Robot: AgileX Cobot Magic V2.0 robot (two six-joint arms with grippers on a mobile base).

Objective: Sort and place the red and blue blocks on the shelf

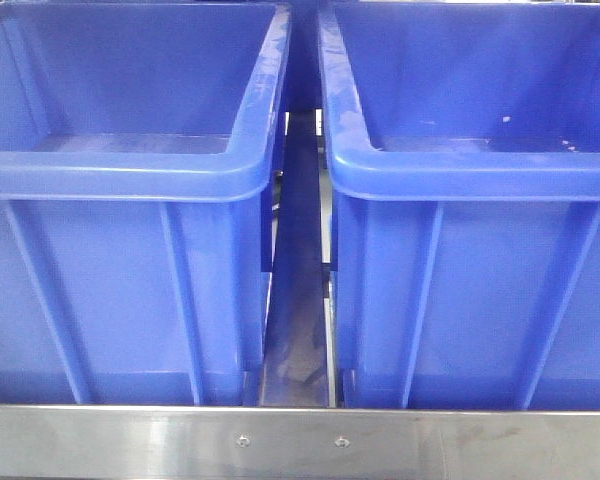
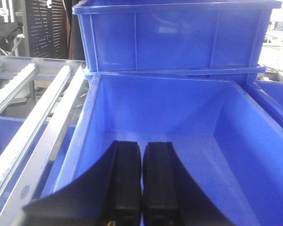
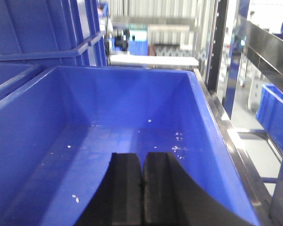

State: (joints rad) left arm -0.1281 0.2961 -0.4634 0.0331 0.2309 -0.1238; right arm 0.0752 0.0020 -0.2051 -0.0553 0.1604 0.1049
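No red or blue block shows in any view. My left gripper hangs over the inside of a large blue bin, its black fingers slightly apart with nothing between them. My right gripper hangs, shut and empty, over another blue bin whose floor carries white specks. The shelf shows as a flat steel front bar with two small screws, and as roller rails left of the left bin. Neither gripper appears in the front view.
Two large blue bins, one on the left and one on the right, stand side by side behind the steel bar with a narrow gap between them. Another blue bin sits on a higher tier. A steel frame borders the right bin.
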